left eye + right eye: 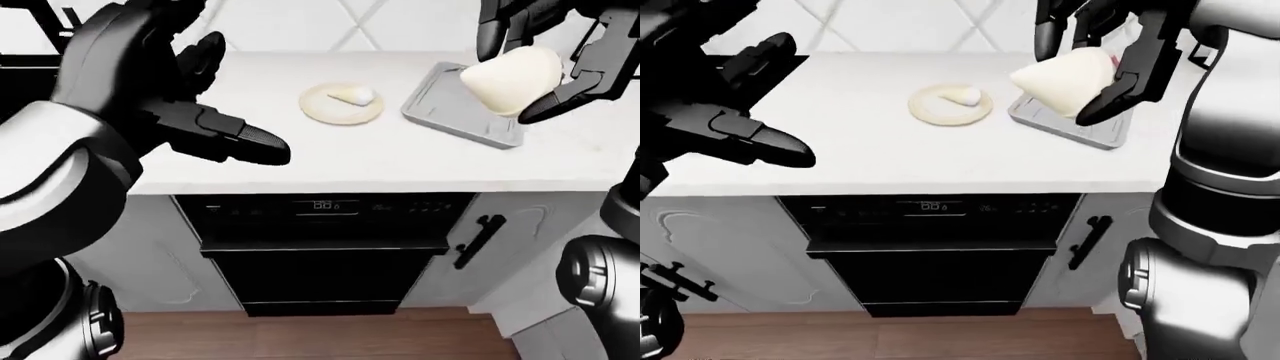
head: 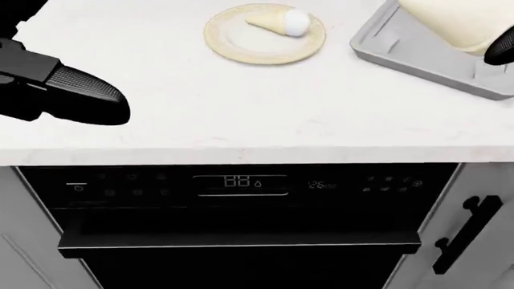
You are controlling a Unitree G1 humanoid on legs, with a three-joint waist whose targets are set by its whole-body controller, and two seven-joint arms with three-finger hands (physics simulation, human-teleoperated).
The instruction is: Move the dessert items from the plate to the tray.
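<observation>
Left-eye view: white counter (image 1: 380,161) runs across the upper half, black dishwasher (image 1: 325,247) set beneath it with a lit display. Round cream plate (image 2: 265,33) sits on the counter, carrying 1 small dessert (image 2: 279,20), a pale cone with a white ball at its right end. Grey tray (image 1: 455,105) lies just beside the plate, to its right in this view, set at an angle. Right hand (image 1: 1110,56) hangs over the tray, its 3 dark fingers closed round a large cream cone-shaped dessert (image 1: 1065,81); the cone points left and sits above the tray's surface, whether it touches the tray cannot be told. Left hand (image 1: 190,112) hovers at the view's left above the counter, fingers spread, holding nothing, well apart from the plate. White cabinet door (image 1: 500,240) with a black handle (image 1: 475,241) stands right of the dishwasher. Wooden floor (image 1: 300,337) shows at the bottom.
</observation>
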